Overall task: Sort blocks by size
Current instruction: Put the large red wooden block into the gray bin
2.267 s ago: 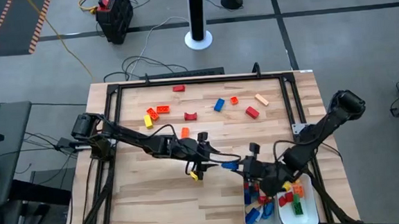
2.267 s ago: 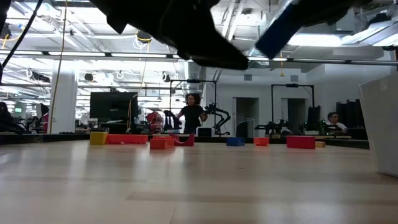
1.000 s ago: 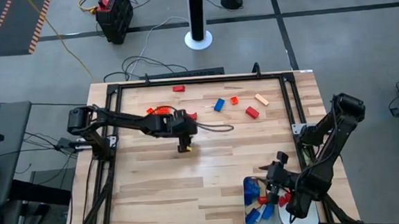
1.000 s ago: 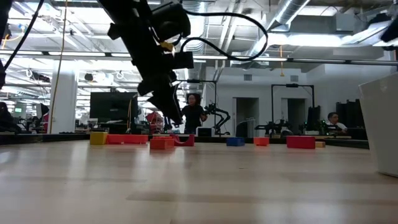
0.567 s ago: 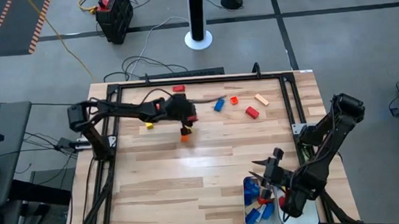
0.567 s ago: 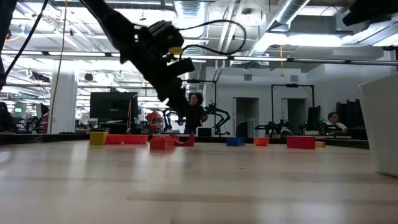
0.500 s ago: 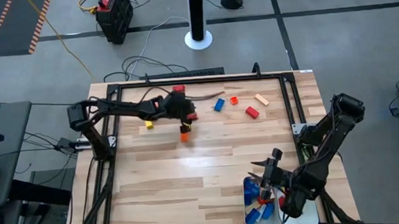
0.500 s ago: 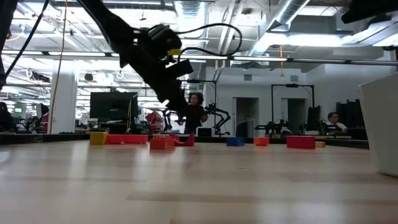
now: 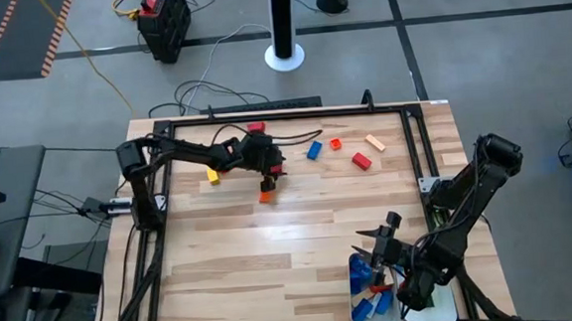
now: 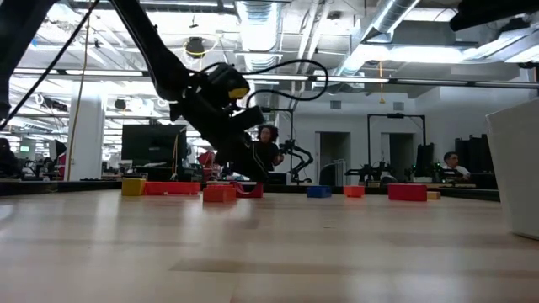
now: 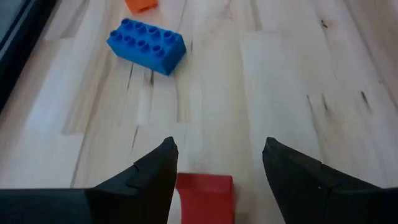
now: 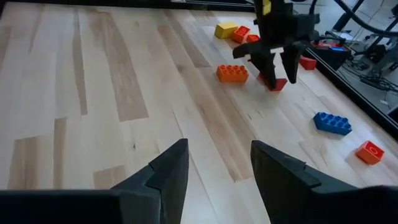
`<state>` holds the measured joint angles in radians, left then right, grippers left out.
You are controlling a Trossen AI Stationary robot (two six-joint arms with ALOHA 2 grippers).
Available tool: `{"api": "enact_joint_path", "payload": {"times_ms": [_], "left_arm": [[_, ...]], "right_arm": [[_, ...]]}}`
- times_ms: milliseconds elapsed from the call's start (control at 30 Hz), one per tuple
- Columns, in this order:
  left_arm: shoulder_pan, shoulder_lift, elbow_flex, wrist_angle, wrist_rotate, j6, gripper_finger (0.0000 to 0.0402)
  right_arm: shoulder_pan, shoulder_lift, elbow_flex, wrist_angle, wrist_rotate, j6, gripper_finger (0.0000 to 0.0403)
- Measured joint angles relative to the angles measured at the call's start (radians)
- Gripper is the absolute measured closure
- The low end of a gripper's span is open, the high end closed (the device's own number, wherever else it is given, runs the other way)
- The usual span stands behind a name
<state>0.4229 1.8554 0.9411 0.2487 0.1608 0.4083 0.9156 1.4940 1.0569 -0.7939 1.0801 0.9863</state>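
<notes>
Red block (image 11: 204,198) at twelve o'clock now sits between the left hand's (image 9: 272,169) spread fingers — next pickup begins; right hand (image 9: 376,258), released, hovers over the tray (image 9: 359,313).

Two white trays (image 9: 444,310) sit side by side just under and beside the right gripper (image 9: 377,259), on a wooden table (image 9: 272,251) ringed by a black frame (image 9: 160,138).
</notes>
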Motion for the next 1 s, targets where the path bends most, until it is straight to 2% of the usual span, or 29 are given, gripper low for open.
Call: {"api": "enact_joint_path", "payload": {"times_ms": [300, 533, 767, 1000], "left_arm": [[0.036, 0.030, 0.001, -0.014, -0.002, -0.022, 0.0187], [0.044, 0.029, 0.002, -0.032, 0.001, -0.054, 0.0279], [0.044, 0.016, 0.002, -0.052, 0.000, -0.117, 0.0283], [-0.028, -0.108, 0.002, 0.009, 0.046, -0.172, 0.0283]], "right_arm": [[0.018, 0.000, 0.000, 0.009, 0.000, 0.000, 0.0203], [0.018, 0.000, 0.000, 0.008, 0.000, 0.000, 0.0203], [0.018, 0.000, 0.000, 0.009, 0.000, 0.005, 0.0203], [0.004, 0.000, 0.000, 0.010, 0.023, 0.018, 0.0203]]}}
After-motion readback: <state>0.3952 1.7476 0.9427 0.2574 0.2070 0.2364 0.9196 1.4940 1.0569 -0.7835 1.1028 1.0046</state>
